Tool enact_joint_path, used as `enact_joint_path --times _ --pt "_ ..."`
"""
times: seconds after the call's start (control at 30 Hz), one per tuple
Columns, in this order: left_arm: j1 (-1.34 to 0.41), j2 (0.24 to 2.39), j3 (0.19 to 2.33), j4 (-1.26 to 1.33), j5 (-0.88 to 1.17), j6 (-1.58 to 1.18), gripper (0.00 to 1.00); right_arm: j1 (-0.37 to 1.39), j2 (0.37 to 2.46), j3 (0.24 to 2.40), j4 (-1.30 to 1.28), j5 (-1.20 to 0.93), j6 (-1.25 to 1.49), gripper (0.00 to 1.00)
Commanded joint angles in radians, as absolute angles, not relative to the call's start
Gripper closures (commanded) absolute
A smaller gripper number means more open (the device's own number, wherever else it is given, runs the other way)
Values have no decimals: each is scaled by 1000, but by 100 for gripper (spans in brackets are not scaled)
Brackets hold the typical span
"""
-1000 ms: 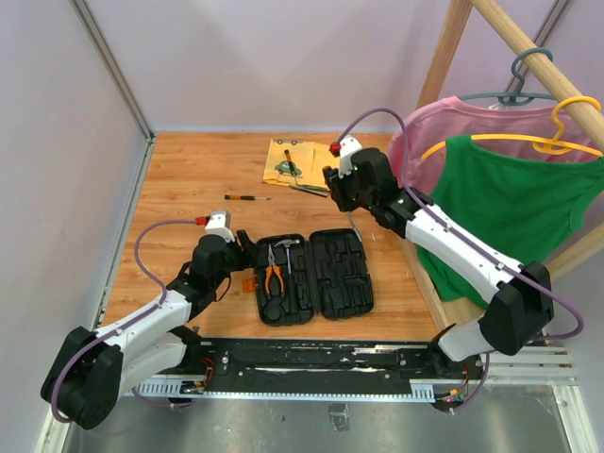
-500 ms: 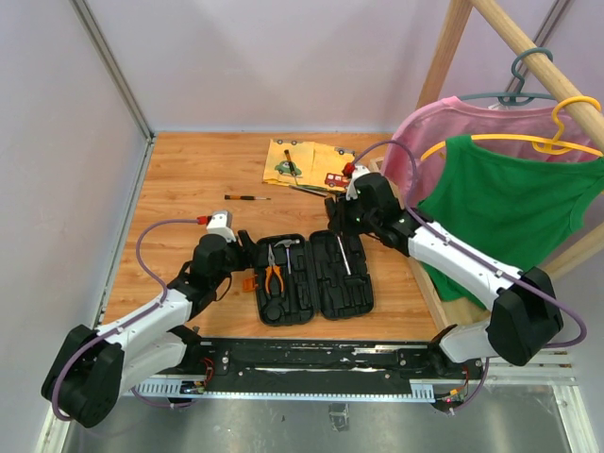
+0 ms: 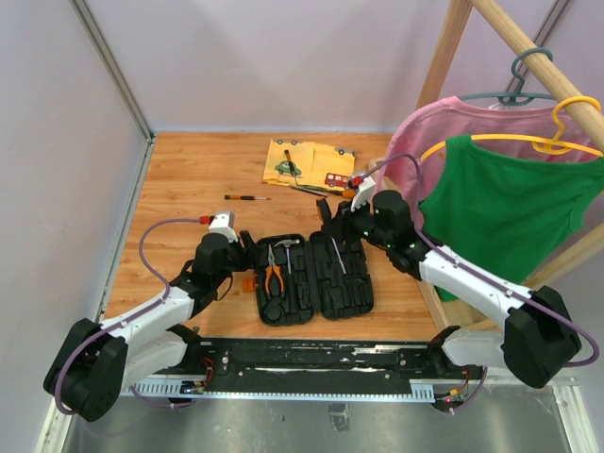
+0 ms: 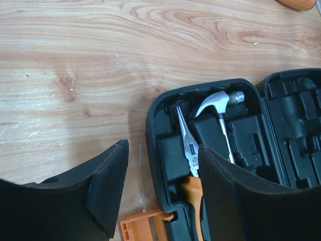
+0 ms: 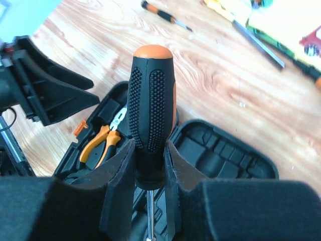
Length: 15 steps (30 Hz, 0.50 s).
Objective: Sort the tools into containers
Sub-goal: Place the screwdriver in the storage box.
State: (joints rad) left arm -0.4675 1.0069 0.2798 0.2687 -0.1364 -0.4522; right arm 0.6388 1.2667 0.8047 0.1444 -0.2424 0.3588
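Overhead I get bright, even, diffuse light: the table (image 3: 189, 189) shows only faint, soft shadows beside the case (image 3: 351, 283), and the walls (image 3: 57, 142) look washed pale. That view is sharp across, with little bending at its edges. On the left wrist the wood grain is crisp, the hammer (image 4: 215, 102) head carries a small glint, and the near fingers (image 4: 108, 196) go dark and slightly soft. On the right wrist the screwdriver (image 5: 150, 110) handle is sharp, while the cloth (image 5: 283, 22) beyond blows out and blurs.
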Motion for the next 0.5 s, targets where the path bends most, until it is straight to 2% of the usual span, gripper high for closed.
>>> enact_joint_path --times 0.0,0.1,0.17,0.27,0.33,0.47 --pt "-462 1020 311 307 -133 -444 38 629 1193 702 476 -380 123 93" --pt "-462 1022 311 308 -133 -444 38 629 1164 632 563 -530 -97 99" --pt "-462 1025 309 312 -134 -444 38 629 1150 615 537 -662 -264 99" --pt "-462 1034 311 314 -132 -445 38 630 1149 670 288 -853 -545 99" --pt "-462 1034 311 314 -130 -446 39 638 1163 730 68 -892 -724 99" --pt "-462 1035 308 318 -133 -446 39 706 1200 809 -268 -768 -1019 99"
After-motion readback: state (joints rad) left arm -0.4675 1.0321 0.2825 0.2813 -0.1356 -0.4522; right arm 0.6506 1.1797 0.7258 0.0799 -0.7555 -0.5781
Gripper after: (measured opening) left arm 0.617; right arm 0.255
